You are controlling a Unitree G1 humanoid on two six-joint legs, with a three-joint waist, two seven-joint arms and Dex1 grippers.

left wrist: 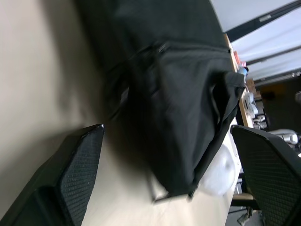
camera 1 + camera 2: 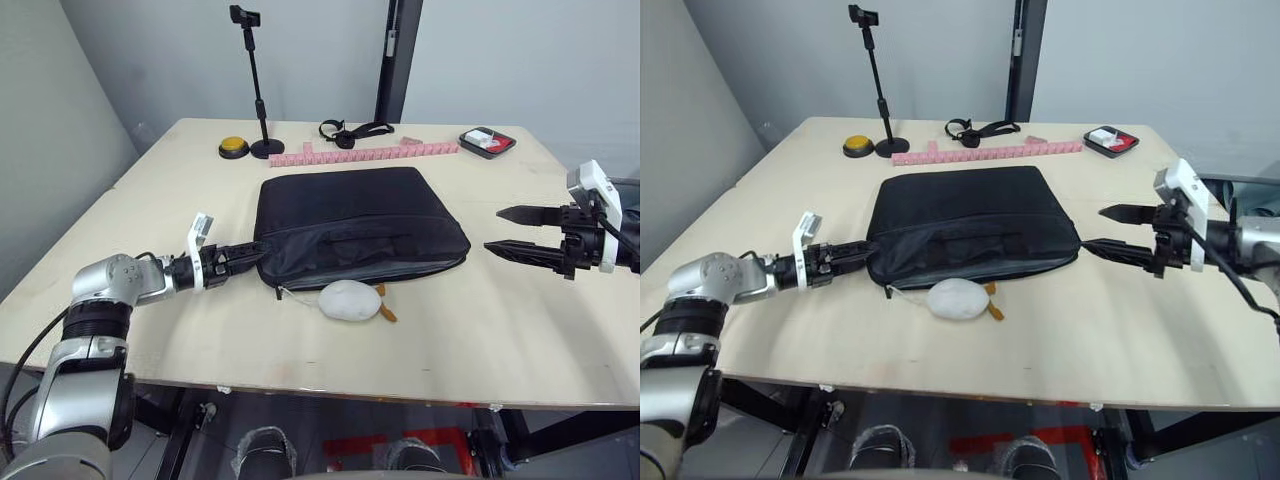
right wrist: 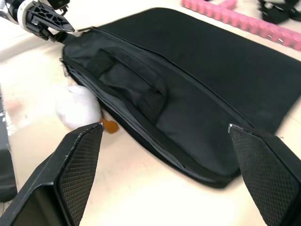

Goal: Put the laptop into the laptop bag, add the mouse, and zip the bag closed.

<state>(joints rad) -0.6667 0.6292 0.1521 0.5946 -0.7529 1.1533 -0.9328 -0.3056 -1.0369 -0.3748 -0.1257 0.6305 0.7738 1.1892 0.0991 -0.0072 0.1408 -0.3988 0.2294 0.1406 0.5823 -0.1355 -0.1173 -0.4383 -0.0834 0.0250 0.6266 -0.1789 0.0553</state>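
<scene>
A pale wooden table (image 2: 120, 230) stands before grey walls. In its middle lies the large flat black fabric laptop bag (image 2: 355, 225), a rectangle with short strap handles and a front pocket on the near face; a grey strip runs along its near edge. It lies flat. Touching its near edge sits a white fluffy toy duck with orange feet (image 2: 350, 300).

The left gripper (image 2: 247, 255) reaches the near left corner of the bag; its black fingers touch the fabric there in the head views. The left wrist view shows the two finger pads (image 1: 77, 176) set wide apart, with the corner of the bag between them, so the gripper is open and holds nothing. The right gripper (image 2: 520, 230) hovers just beside the right end of the bag, with its two fingers spread apart and nothing between them.

At the far edge of the table stand a black phone stand (image 2: 255, 85), a round yellow button (image 2: 233, 148), a long pink strip of blocks (image 2: 370, 153), a black strap (image 2: 350, 130) and a small dark tray (image 2: 487, 142).

The right wrist view shows the handle webbing and pocket seam closely, and also the left gripper at the bag's corner; the head views show the far objects
</scene>
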